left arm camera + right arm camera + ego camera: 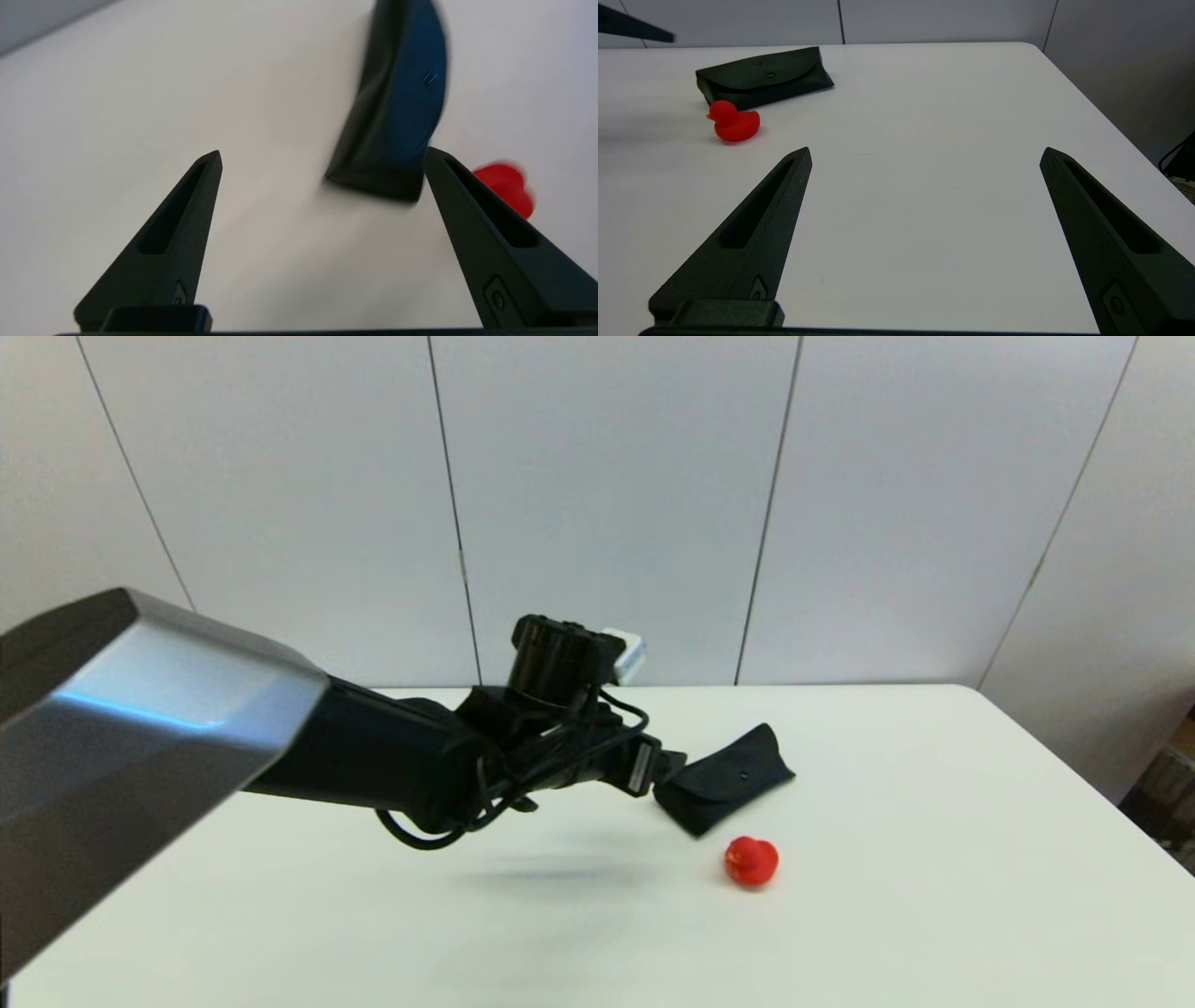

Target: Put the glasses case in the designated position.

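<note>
So the case is a black soft oblong pouch, flap shut, tiny snap stud on the curved front flap. It's tilted, just coming down on the white worktop, angled diagonally, right of the middle and toward the far side. A small red duck sits just beside its near long edge, not touching.

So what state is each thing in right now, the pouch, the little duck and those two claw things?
Glasses case: flap closed, tilted, just coming down on the table, ungripped.
Red toy duck: upright on the table, beside the case, not touching it.
Left end effector: open, empty, close to one end of the case.
Right end effector: open, empty, low over bare table, away from the case.
</note>
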Controlling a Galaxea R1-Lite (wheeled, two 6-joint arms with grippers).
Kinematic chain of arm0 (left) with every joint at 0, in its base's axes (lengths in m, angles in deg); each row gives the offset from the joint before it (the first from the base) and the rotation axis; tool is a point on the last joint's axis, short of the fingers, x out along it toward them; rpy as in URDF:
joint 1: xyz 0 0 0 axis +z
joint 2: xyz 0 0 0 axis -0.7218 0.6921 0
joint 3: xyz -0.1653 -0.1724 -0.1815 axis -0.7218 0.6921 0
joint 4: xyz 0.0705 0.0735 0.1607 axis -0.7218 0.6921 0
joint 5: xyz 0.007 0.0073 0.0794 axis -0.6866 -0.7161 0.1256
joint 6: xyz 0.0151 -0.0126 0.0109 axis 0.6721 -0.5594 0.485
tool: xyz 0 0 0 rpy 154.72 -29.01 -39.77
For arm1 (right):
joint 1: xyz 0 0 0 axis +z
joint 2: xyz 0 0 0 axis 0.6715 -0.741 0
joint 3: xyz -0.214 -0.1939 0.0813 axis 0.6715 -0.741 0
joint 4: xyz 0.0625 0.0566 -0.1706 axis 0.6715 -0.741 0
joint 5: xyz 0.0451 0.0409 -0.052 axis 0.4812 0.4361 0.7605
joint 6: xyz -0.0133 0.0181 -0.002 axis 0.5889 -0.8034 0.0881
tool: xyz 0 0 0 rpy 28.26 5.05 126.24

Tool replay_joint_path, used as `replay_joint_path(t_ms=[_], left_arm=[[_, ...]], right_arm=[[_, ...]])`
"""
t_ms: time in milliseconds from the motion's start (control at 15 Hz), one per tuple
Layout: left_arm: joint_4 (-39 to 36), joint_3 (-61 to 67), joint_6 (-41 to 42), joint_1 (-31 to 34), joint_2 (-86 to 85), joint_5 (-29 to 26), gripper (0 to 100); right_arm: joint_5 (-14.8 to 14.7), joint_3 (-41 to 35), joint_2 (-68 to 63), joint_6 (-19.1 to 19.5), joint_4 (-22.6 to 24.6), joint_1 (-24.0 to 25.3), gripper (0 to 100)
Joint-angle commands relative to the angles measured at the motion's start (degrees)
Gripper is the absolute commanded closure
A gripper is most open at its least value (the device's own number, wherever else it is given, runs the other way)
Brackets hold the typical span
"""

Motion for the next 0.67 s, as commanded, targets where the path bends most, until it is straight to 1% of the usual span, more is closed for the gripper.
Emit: replay_joint_path(t_ms=[67,200,267,533,667], left_arm=[[16.0,6.7,0.0,8.5,-13.7,0.9,0],[19.4,11.1,0.2,14.7,-19.4,1.4,0],[20.4,13.7,0.2,17.9,-21.7,2.5,0],[20.8,21.9,1.2,31.1,-30.2,9.0,0],[20.7,22.0,1.0,36.0,-34.5,9.3,0]], right_arm=[[0.0,0.0,-0.1,0.0,0.0,0.0,0],[0.0,0.0,-0.1,0.1,0.0,-0.1,0],[0.0,0.0,-0.1,0.1,0.1,0.0,0],[0.0,0.0,0.0,0.0,0.0,0.0,0],[0.0,0.0,-0.1,0.1,0.0,0.0,0]])
